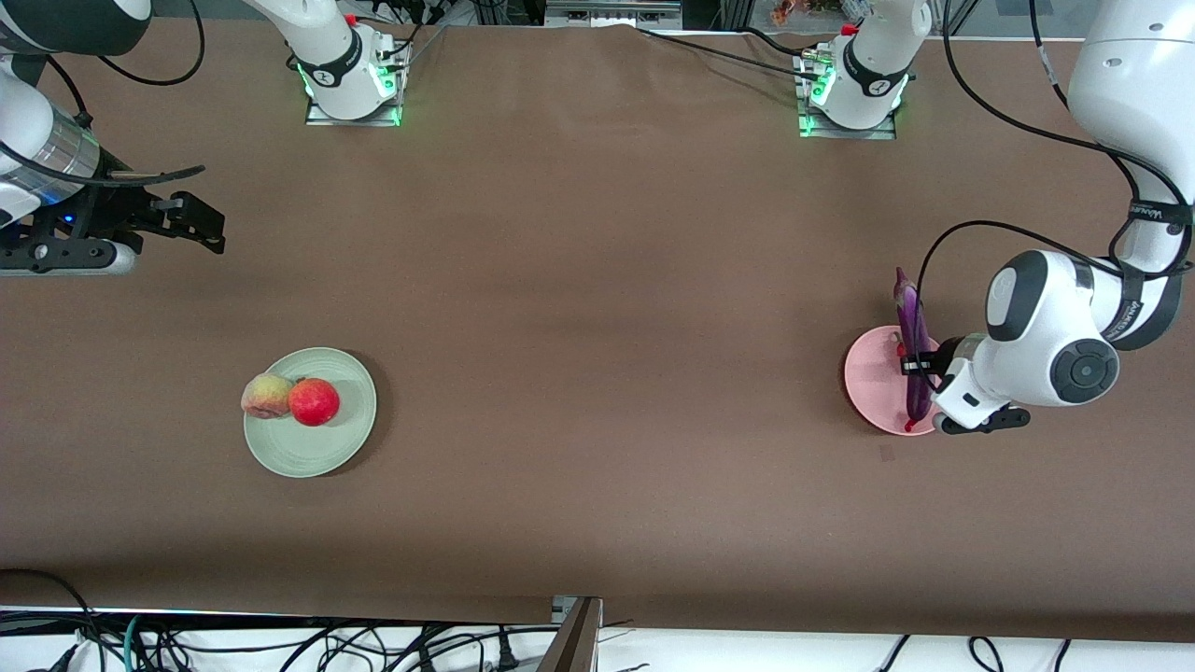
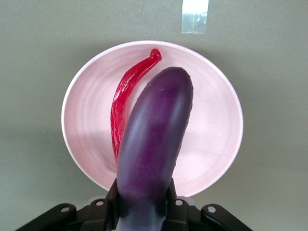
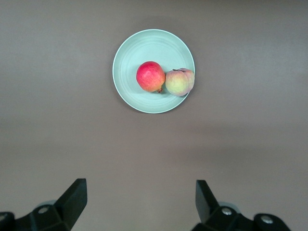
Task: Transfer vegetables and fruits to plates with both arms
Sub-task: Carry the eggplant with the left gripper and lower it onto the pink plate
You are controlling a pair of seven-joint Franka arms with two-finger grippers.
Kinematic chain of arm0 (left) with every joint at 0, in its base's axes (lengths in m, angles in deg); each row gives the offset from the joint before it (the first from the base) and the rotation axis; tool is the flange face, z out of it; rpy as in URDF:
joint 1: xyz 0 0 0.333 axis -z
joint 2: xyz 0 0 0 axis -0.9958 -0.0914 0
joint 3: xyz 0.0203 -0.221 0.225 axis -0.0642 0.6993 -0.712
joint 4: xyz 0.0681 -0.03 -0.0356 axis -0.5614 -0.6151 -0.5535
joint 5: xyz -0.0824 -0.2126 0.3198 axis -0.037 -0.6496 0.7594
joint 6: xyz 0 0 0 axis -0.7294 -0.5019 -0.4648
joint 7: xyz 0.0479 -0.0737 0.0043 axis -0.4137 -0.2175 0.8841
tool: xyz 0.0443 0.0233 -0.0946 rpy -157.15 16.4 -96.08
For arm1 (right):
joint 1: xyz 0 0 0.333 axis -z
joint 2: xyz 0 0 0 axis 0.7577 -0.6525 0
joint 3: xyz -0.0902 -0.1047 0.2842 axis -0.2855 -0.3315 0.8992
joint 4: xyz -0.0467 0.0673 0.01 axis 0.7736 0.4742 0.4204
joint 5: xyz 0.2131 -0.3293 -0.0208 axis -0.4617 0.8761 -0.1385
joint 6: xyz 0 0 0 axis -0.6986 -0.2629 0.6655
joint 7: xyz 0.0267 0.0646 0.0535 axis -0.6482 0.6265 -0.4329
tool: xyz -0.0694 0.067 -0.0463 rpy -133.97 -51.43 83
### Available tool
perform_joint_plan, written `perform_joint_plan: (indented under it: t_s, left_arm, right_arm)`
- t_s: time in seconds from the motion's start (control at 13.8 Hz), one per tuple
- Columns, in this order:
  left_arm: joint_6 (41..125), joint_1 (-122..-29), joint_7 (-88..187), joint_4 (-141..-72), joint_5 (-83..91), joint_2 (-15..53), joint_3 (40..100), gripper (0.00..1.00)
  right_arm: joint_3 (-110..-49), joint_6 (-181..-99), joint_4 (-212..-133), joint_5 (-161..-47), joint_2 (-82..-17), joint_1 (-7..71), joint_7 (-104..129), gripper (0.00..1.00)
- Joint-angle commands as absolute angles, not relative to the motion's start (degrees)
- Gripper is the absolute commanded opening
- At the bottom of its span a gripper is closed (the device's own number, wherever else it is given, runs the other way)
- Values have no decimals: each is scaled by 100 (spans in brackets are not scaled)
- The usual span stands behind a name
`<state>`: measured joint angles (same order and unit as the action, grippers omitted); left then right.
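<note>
Nearest the front camera, toward the right arm's end of the brown table (image 1: 597, 280), sat the mint green plate (image 1: 322, 448), and on it the round red fruit (image 1: 314, 402) lay touching the yellowish-pink peach (image 1: 265, 396), which rested at the plate's rim on the side toward the right arm's end. In the right wrist view the same plate (image 3: 144, 50) showed both pieces side by side, the red fruit (image 3: 150, 76) near the middle and the peach (image 3: 179, 82) against the edge. About as near to the camera, toward the left arm's end, lay the light pink plate (image 1: 870, 378). The left gripper (image 1: 913, 366) hung over it, clamped around the purple eggplant (image 1: 910, 341) near its middle, so that the long body lay roughly level over the plate. The left wrist view showed the eggplant (image 2: 154, 139) pinched between the black fingers (image 2: 113, 202), its rounded tip pointing out over the pink plate (image 2: 211, 125), where the curved red chili pepper (image 2: 126, 98) lay just beside it. A small strip of tape (image 2: 195, 16) was stuck to the table near that plate. Farther from the camera, the right gripper (image 1: 191, 224) waited in the air over bare table at the right arm's end, its fingers (image 3: 72, 197) spread wide with nothing between them.
</note>
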<state>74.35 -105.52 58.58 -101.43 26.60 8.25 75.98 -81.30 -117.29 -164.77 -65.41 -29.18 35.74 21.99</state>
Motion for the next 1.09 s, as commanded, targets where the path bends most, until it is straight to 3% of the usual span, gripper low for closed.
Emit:
perform_joint_plan:
  t_s: [0.0, 0.07, 0.22, 0.65, 0.87, 1.02]
  left_arm:
    - [7373, -10462, 5837, -9930, 2791, 638, 7690, 2]
    - [7382, -10444, 5880, -9929, 2791, 602, 7690, 13]
    - [7460, -10444, 5811, -9895, 2887, 541, 7681, 100]
    - [7593, -10690, 5784, -9736, 2800, 803, 7707, 100]
    - [6945, -10760, 5810, -9710, 2782, 1557, 7707, 100]
    - [5964, -10936, 5759, -9099, 2178, 1945, 7699, 100]
  right_arm:
    - [-8026, -11668, -16364, -6628, -2963, 3670, 2186, 100]
    - [-8017, -11694, -16399, -6628, -2963, 3661, 2186, 100]
    - [-8008, -11712, -16416, -6724, -2963, 3643, 2186, 100]
    - [-8017, -11712, -16390, -6821, -2989, 3652, 2239, 100]
    - [-8017, -11712, -16381, -6813, -3007, 3652, 2265, 100]
    - [-8017, -11712, -16373, -6769, -3007, 3652, 2257, 100]
